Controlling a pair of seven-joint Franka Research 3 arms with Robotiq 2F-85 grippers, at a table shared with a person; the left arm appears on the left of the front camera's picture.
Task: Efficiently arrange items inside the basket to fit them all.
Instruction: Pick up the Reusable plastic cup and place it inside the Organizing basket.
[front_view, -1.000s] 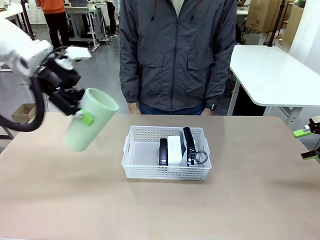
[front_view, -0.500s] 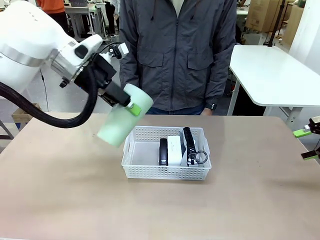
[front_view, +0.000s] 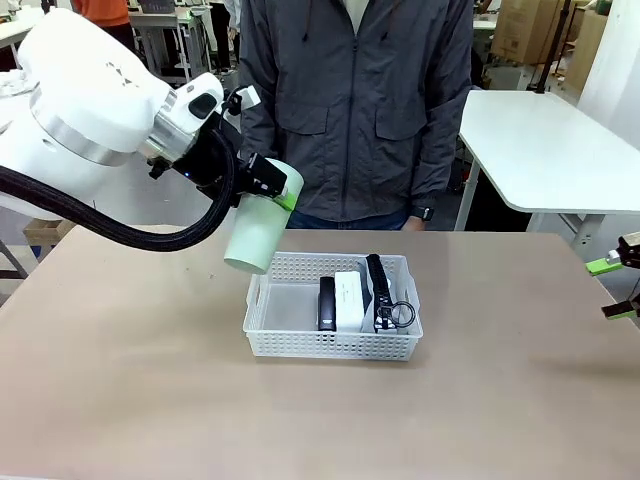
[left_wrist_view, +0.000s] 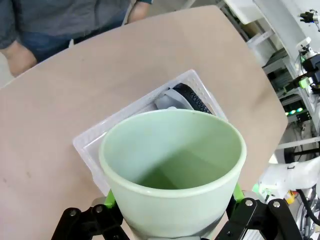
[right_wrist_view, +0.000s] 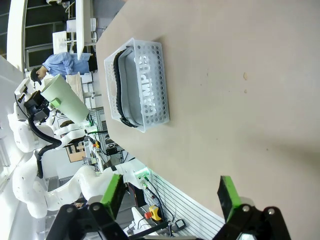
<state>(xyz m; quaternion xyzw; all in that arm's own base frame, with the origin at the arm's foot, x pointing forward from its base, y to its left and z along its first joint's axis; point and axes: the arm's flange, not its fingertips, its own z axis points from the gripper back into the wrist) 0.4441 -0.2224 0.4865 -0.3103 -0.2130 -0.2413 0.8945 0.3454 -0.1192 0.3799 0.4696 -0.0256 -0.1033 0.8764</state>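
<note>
I take the basket as my landmark: it sits on the table near the middle, its long side facing me. Inside it, from the front camera, I see the black stapler lying near the centre, the white box just beside it on the right, and the grey zip pouch on edge along the right end, its ring pull toward the near wall. The left part of the basket floor is bare.

My left gripper hangs above and beyond the basket's far-left corner, pinching the pale green cup by its upper wall; one green pad shows against the rim. The cup is tilted, base lowest, just above the basket's far-left rim; I cannot tell whether they touch. On the left wrist camera I look straight down into the cup, with the basket beneath it and the pouch peeking past the rim.

My right gripper sits well to the right of the basket, jaws spread wide with nothing between them, over bare table. From there I see the basket end-on.

A person in a dark grey jacket stands behind the basket at the far edge.
</note>
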